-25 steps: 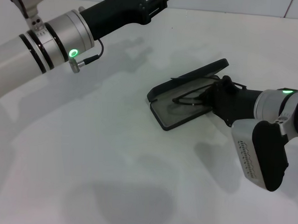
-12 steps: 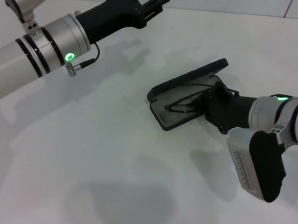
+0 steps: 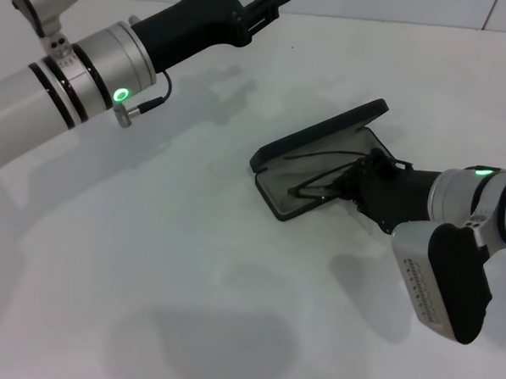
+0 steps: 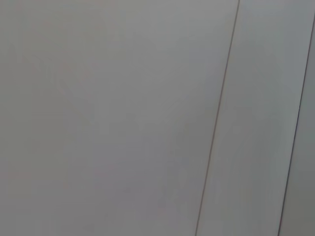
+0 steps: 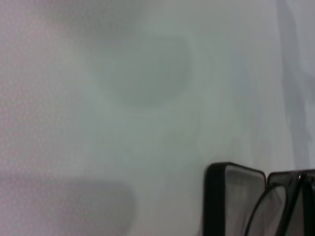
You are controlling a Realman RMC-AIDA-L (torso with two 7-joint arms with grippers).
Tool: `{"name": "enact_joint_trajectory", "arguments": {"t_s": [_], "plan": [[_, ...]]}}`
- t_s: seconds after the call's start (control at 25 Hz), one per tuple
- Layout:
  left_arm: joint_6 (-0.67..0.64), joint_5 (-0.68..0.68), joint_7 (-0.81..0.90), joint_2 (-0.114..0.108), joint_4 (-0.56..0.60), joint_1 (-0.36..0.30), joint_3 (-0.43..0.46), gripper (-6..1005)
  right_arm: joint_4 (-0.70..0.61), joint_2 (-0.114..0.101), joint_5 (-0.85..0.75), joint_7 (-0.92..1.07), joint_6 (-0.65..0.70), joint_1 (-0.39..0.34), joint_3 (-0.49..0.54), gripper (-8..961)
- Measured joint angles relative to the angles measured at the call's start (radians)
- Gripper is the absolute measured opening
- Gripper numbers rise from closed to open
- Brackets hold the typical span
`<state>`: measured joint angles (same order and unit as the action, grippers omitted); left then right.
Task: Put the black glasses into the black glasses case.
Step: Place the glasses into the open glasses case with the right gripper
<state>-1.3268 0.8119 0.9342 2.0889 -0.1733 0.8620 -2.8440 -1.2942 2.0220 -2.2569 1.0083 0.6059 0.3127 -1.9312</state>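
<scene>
At ten o'clock in the head view your left gripper [image 3: 261, 5] sits raised at the far edge, well apart from the work; it's half open. Parked out of the way, I judge, so the right arm has room.

At centre, the black glasses case [image 3: 323, 156] lies open on the white table [image 3: 147, 260], lid tilted back toward one o'clock, grey tray facing up ready to receive. The black glasses [image 3: 321, 183] lie over that tray, frame low in it, not clearly settled flat.

At three o'clock, your right gripper [image 3: 362, 180] reaches in low from the right, its tip at the glasses' right end. It's still pinching them. The right wrist view shows the case corner [image 5: 216, 196] and one lens rim [image 5: 268, 211].
</scene>
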Motion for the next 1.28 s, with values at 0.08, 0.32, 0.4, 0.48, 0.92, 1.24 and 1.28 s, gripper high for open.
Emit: {"name": "enact_joint_trajectory", "arguments": {"t_s": [0.08, 0.32, 0.4, 0.48, 0.92, 1.24, 1.28], "plan": [[0.0, 0.0, 0.0, 0.0, 0.0, 0.003, 0.0, 444, 0.006, 0.001, -0.001, 0.0, 0.0, 0.002, 0.006, 107], [-0.001, 0.001, 0.0, 0.0, 0.009, 0.005, 0.0, 444, 0.033, 0.001, -0.006, 0.004, -0.026, 0.021, 0.012, 108], [-0.001, 0.001, -0.001, 0.0, 0.009, 0.005, 0.0, 444, 0.034, 0.001, -0.006, 0.004, -0.028, 0.022, 0.012, 108], [-0.001, 0.002, -0.001, 0.0, 0.009, 0.005, 0.0, 444, 0.035, 0.001, -0.006, 0.004, -0.028, 0.025, 0.013, 108], [-0.002, 0.009, -0.013, 0.0, 0.012, 0.005, 0.0, 443, 0.041, 0.002, -0.01, -0.003, -0.044, 0.026, 0.014, 108], [-0.002, 0.009, -0.013, 0.0, 0.012, 0.005, 0.0, 443, 0.046, 0.003, -0.01, 0.005, -0.063, 0.026, 0.013, 149], [-0.002, 0.009, -0.013, 0.0, 0.012, 0.005, 0.0, 444, 0.046, 0.004, -0.006, 0.007, -0.076, 0.026, 0.011, 162]]}}
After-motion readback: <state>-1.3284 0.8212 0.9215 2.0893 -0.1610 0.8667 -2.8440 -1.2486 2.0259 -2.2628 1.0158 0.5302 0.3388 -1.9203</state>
